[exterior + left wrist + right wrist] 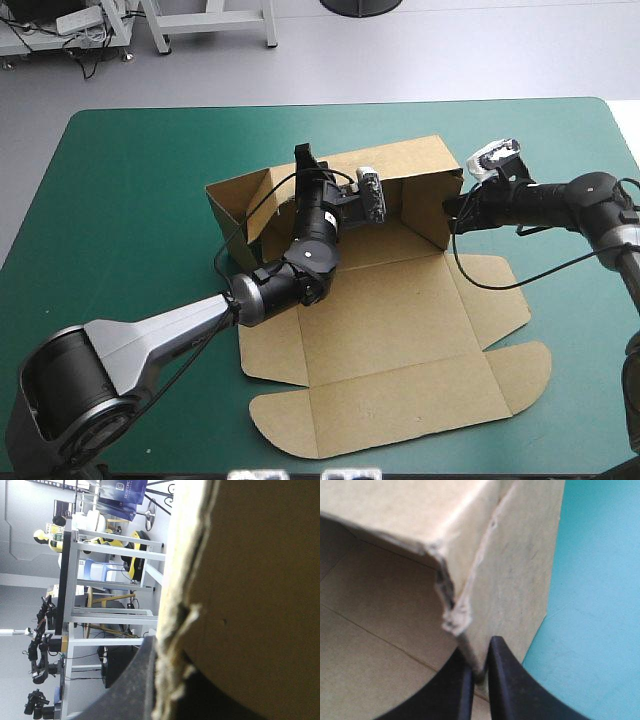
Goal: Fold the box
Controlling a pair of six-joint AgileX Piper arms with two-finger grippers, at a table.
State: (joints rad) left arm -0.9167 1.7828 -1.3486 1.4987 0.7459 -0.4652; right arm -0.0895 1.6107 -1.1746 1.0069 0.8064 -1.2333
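Observation:
The brown box [400, 330] lies in the middle of the teal-green table, its rear wall [410, 165] and both side walls raised, its lid flat toward the front. My left gripper [305, 165] reaches over the base to the rear wall near the left corner. In the left wrist view it [160, 700] is shut on the wall's edge [175, 605], with one black finger [130, 690] outside the board. My right gripper [449, 212] is at the right wall's front corner. In the right wrist view it [480, 667] pinches that wall's edge [510, 580], all but shut.
The lid with its rounded flaps [400, 415] reaches toward the table's front edge, and a side flap [498, 290] lies flat on the right. Teal-green cover [130, 200] shows bare to the left, behind and right of the box [590, 605].

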